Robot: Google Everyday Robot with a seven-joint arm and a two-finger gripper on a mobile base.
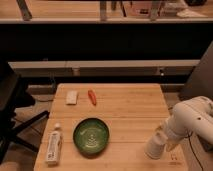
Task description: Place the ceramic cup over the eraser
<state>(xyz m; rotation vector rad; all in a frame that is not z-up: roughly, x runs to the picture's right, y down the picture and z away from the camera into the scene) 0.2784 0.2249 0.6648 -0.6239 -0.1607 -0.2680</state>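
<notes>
I see the wooden table [125, 107] carrying an eraser [72, 97] and orange marker [92, 97] upper left, a green bowl [91, 136] centre-bottom, a bottle [53, 147] lower left, and the gripper [159, 142] at a white ceramic cup [154, 146] lower right.

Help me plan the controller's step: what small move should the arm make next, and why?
Probably lift the ceramic cup and carry it toward the eraser. The gripper sits at the cup on the table's near right; the eraser lies far left, beyond the green bowl.

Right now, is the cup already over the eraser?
No: the ceramic cup is at the table's front right by the gripper, while the eraser lies uncovered at the back left.
</notes>
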